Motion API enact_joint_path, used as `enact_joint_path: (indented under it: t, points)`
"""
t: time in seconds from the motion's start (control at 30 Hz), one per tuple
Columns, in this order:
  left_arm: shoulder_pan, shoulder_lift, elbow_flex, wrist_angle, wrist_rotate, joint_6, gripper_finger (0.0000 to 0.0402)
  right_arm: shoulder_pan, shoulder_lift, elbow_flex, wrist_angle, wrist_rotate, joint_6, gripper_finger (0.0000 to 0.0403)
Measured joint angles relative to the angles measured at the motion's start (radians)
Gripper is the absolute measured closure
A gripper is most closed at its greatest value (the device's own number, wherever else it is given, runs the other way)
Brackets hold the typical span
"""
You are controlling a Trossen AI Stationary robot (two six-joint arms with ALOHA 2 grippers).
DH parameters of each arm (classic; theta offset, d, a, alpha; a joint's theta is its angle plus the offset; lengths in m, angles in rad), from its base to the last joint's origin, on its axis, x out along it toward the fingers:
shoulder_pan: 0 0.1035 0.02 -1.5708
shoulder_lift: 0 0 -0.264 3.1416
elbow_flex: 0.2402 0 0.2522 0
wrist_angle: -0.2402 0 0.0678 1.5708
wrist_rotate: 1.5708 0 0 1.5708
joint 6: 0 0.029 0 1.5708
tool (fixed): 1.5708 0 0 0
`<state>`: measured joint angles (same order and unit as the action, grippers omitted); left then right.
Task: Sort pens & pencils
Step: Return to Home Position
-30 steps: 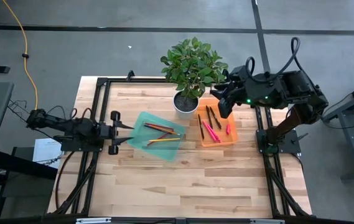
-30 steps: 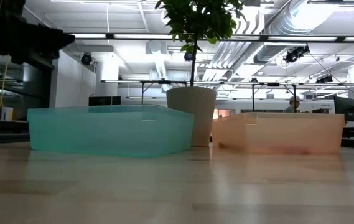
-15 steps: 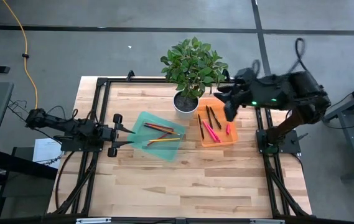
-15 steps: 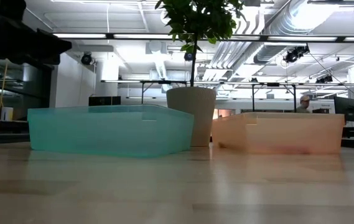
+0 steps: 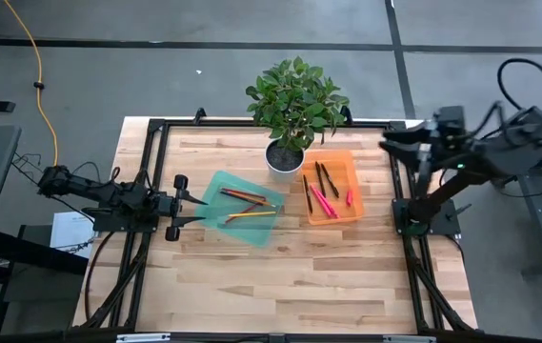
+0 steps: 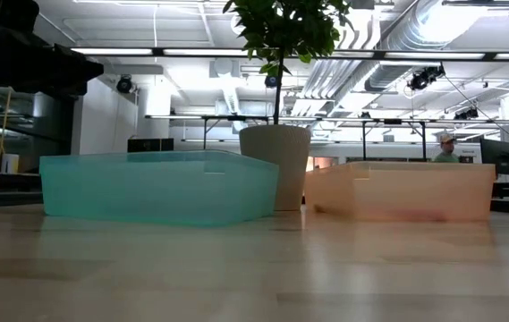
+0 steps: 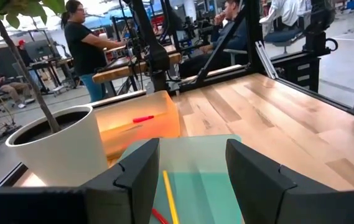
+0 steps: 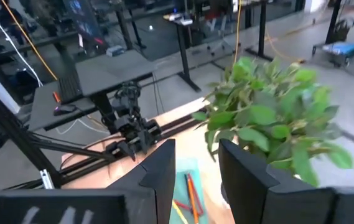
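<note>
Red and yellow pencils (image 5: 249, 206) lie in the teal tray (image 5: 215, 187), and one yellow pencil (image 7: 169, 196) shows in the left wrist view. Black and pink pens (image 5: 324, 193) lie in the orange tray (image 5: 345, 162). My left gripper (image 5: 197, 208) is level at the teal tray's left edge, open, with nothing between its fingers (image 7: 140, 171). My right gripper (image 5: 391, 148) hangs high over the table's right frame rail, right of the orange tray, open and holding nothing; its fingers (image 8: 164, 168) point toward the table's left side.
A potted plant (image 5: 294, 105) in a white pot (image 6: 275, 165) stands behind and between the two trays. Black frame rails (image 5: 147, 181) run along the table's left and right sides. Bare wood (image 5: 280, 281) fills the near half. People show in the room beyond.
My right gripper has swung away from above the orange tray's far end toward the table's right edge, rising a little and turning as it went. Its fingers stay open. The pens, pencils and trays have not moved.
</note>
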<state>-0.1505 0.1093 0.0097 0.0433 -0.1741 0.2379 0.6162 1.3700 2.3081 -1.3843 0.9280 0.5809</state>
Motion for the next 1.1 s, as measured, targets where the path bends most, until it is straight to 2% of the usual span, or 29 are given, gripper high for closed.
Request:
enact_joint_path:
  t: [0.13, 0.2, 0.33, 0.43, 0.5, 0.6, 0.77, 0.93, 1.0, 1.1]
  points:
    - [0.000, 0.000, 0.000, 0.000, -0.001, 0.000, 0.0229, 0.073, -0.036, 0.000, -0.017, 0.089, -0.027, 0.0288]
    - [0.000, 0.000, 0.000, 0.000, -0.002, 0.000, 0.0229, 0.087, -0.040, 0.001, 0.000, 0.093, -0.060, 0.0288]
    - [0.000, 0.000, 0.000, 0.000, -0.002, 0.000, 0.0229, 0.086, -0.027, 0.001, 0.039, 0.017, -0.116, 0.0288]
    - [0.000, 0.000, 0.000, 0.000, -0.002, 0.000, 0.0229, 0.068, -0.005, 0.000, 0.160, -0.066, -0.238, 0.0288]
    - [0.000, 0.000, 0.000, 0.000, -0.002, 0.000, 0.0229, 0.042, 0.006, 0.000, 0.316, -0.164, -0.377, 0.0288]
    - [0.000, 0.000, 0.000, 0.000, -0.002, 0.000, 0.0229, -0.020, 0.031, 0.001, 0.549, -0.407, -0.555, 0.0288]
    - [0.000, 0.000, 0.000, 0.000, -0.002, 0.000, 0.0229, -0.109, 0.067, 0.000, 0.730, -0.777, -0.655, 0.0288]
    - [0.000, 0.000, 0.000, 0.000, -0.002, 0.000, 0.0229, -0.181, 0.116, 0.001, 0.958, -1.313, -0.681, 0.0288]
    - [0.000, 0.000, 0.000, 0.000, -0.002, 0.000, 0.0229, -0.198, 0.123, 0.000, 0.915, -1.394, -0.692, 0.0288]
    - [0.000, 0.000, 0.000, 0.000, -0.002, 0.000, 0.0229, -0.218, 0.108, -0.001, 0.794, -1.365, -0.721, 0.0289]
